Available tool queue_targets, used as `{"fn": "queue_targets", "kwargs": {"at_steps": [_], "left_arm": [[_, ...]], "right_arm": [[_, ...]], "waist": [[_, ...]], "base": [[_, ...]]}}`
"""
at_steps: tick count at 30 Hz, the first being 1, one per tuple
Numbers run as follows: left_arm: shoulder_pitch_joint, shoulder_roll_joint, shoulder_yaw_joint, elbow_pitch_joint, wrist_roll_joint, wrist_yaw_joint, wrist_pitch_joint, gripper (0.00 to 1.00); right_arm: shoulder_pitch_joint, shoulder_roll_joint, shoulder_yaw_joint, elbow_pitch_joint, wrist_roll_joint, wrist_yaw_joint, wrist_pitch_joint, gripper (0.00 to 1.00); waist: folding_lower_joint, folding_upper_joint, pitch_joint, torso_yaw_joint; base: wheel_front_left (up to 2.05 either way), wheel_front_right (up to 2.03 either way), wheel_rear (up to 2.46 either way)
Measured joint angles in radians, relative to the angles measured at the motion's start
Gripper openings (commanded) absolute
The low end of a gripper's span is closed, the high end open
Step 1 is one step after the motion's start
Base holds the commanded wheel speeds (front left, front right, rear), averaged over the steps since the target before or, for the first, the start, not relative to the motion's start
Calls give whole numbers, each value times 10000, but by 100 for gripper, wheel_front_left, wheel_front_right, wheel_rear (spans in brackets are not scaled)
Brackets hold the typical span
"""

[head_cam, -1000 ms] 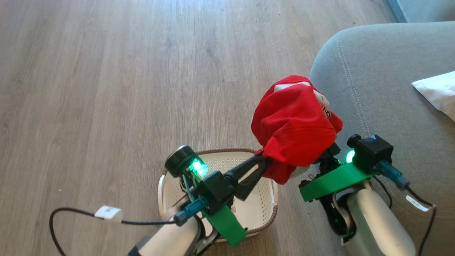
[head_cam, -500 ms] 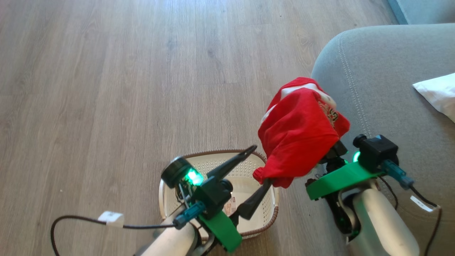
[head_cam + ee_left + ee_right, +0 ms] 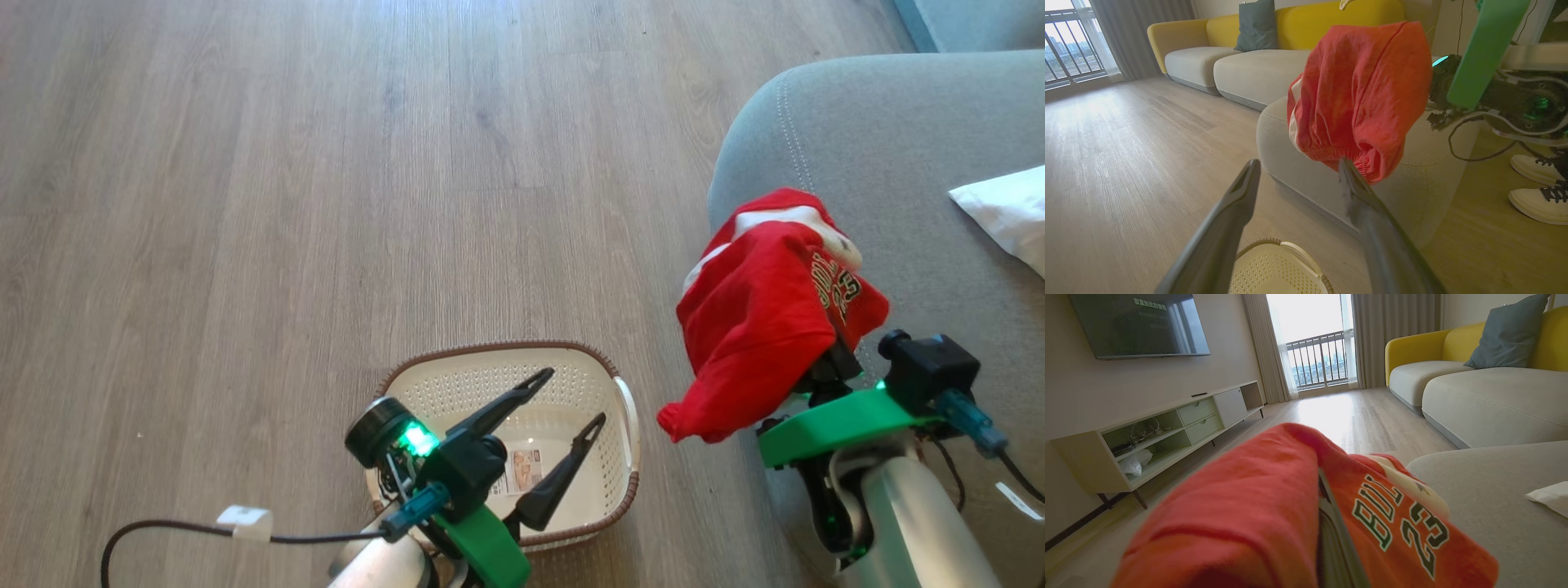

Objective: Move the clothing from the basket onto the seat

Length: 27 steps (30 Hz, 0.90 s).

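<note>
Hanging in the right half of the head view, a crumpled red fabric garment (image 3: 767, 327) with a white stripe and dark lettering is bunched over the right gripper (image 3: 1322, 482). Its two long dark fingers are pressed together, pinching the cloth, which drapes down on either side of them. The bundle is up in the air over the rounded left edge of the large grey upholstered seat (image 3: 898, 147). Its lowest fold dangles past that edge above the pale wood-plank floor (image 3: 326, 204); whether it brushes the cushion I cannot tell. At the lower centre of the frame, the small cream plastic basket (image 3: 490, 346), with perforated walls and a brown woven rim, stands on the floor just beside the seat, and a printed label (image 3: 522, 472) lies on its bottom. Over it hovers the left gripper (image 3: 574, 394), fingers spread wide and clear of the garment, tips pointing toward the upper right. At the right edge a white piece of cloth (image 3: 1004, 204) lies on the seat, well apart from the red bundle. In the left wrist view a person's white laced shoes (image 3: 1539, 196) stand on the floor at the far right.
</note>
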Motion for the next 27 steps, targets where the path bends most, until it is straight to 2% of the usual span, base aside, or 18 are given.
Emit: {"fn": "queue_targets", "kwargs": {"at_steps": [12, 27], "left_arm": [[407, -109, 295, 130, 0, 0, 2, 100], [424, -165, 562, 211, 88, 0, 2, 100]], "right_arm": [[177, 31, -428, 184, -27, 0, 0, 0], [353, 52, -493, 253, 19, 0, 0, 0]], "waist": [[0, 0, -52, -27], [0, 0, -38, -205]], "base": [[0, 0, 0], [0, 0, 0]]}}
